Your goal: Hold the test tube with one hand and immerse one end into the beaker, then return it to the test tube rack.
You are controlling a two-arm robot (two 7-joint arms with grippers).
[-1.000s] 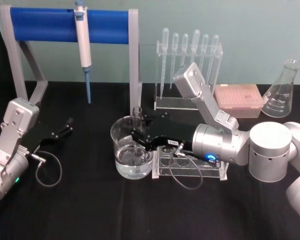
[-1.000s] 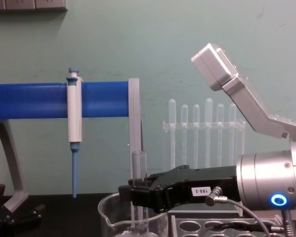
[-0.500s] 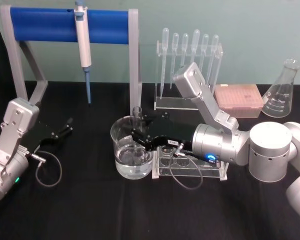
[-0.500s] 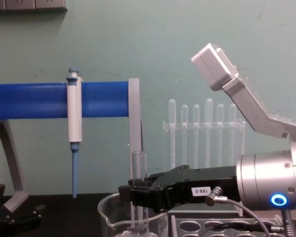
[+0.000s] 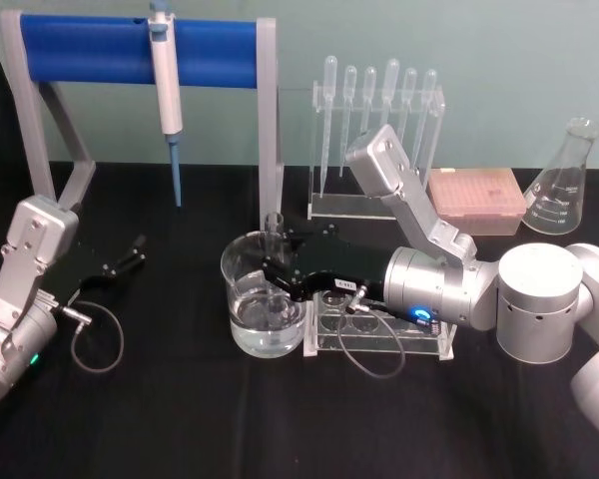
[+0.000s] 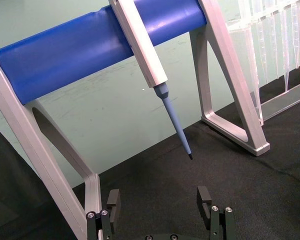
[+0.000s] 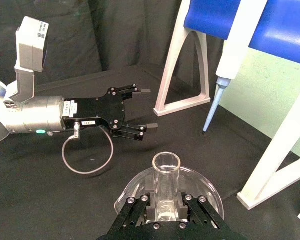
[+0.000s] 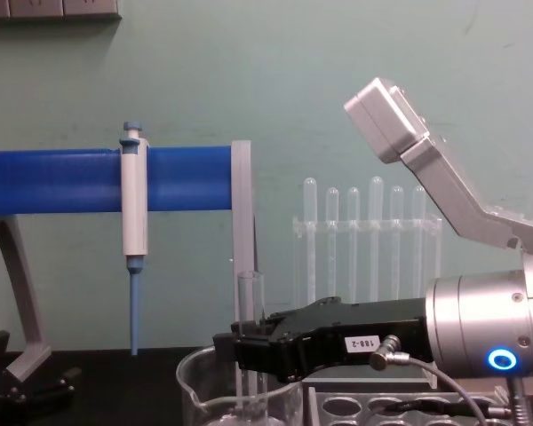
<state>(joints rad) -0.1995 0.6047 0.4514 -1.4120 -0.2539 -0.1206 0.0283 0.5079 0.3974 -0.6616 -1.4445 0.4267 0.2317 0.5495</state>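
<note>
Standing upright in the right claw (image 5: 272, 269), the test tube (image 5: 273, 230) has its long axis vertical, open rim up and rounded end down inside the beaker (image 5: 242, 299). From the chest camera the test tube (image 8: 250, 302) rises clear above the right claw (image 8: 224, 348) and passes down behind the beaker (image 8: 195, 390) wall. Its lower end is cut off by the edge of that view, so how deep it reaches cannot be told. From the head camera the black fingers cover the middle of the tube, and its lower part is hard to make out against the clear liquid in the bottom of the beaker.

The right wrist camera looks down at a slant on the test tube (image 7: 166, 185) and its round mouth, with the right claw (image 7: 166, 206) pressed against the glass on both sides and the beaker (image 7: 135, 187) rim curving around it.

The beaker stands on the black table (image 5: 180, 419), touching or just beside the left end of the clear test tube rack (image 5: 379, 334), over which the right wrist reaches.

The left claw (image 5: 132, 249) hangs low near the table's left side, well apart from the beaker. Its fingers are spread wide with nothing between them, as the left claw (image 6: 158, 200) shows from its own wrist camera and the left claw (image 7: 149, 109) shows from the right one.

Behind it, a white-and-blue pipettor (image 5: 165, 70) hangs tip down from a blue-barred stand (image 5: 90, 48).
</note>
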